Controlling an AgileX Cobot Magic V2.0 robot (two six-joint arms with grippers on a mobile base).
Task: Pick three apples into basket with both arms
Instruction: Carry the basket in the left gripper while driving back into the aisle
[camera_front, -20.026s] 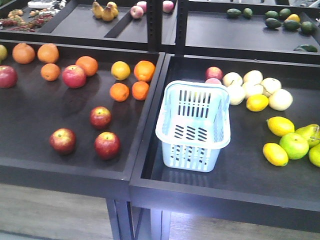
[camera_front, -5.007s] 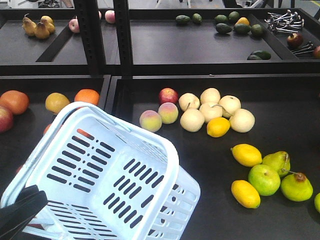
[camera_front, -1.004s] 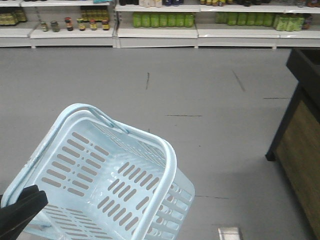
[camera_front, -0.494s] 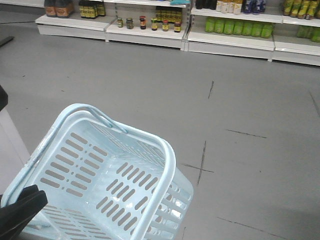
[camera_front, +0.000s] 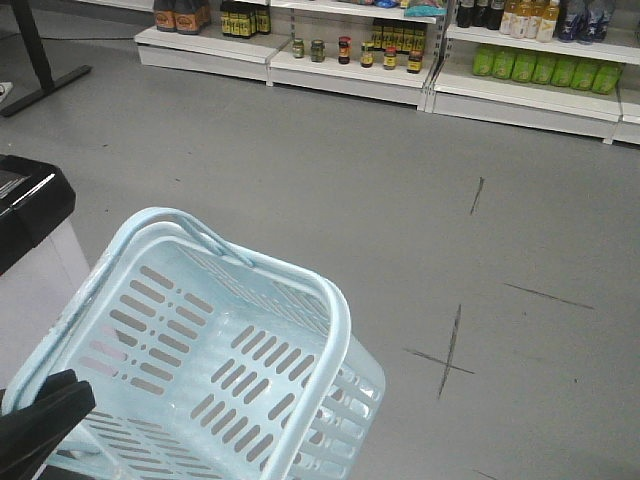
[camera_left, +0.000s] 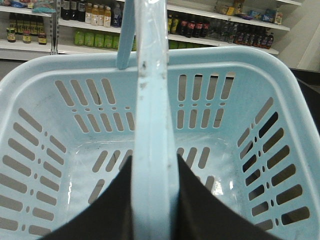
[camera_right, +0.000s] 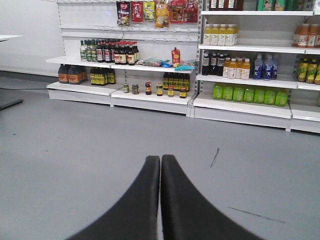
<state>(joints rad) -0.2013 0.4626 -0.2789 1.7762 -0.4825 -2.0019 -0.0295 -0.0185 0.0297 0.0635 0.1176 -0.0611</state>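
Observation:
The pale blue basket (camera_front: 336, 330) hangs tilted over the grey floor at the lower left of the front view. My left gripper (camera_left: 154, 160) is shut on the basket's handle (camera_left: 152, 100), one black finger on each side of the bar. Part of that gripper (camera_front: 35, 425) shows black at the basket's lower left corner. The left wrist view looks down into the basket (camera_left: 210, 95), where only the slotted bottom and walls show. The apples are out of view. My right gripper (camera_right: 160, 159) is shut with nothing in it, facing the shop shelves.
White shop shelves with bottles and jars (camera_front: 380, 50) run along the far wall, and the shelves (camera_right: 165, 90) also show across the top of the right wrist view. A black-topped white unit (camera_front: 25, 200) stands close at the left. A black stand foot (camera_front: 40, 80) lies at the upper left.
The background has slid rightward across the front view: the shelves shifted right and the black-topped unit came in at the left. The basket keeps its place in my left gripper.

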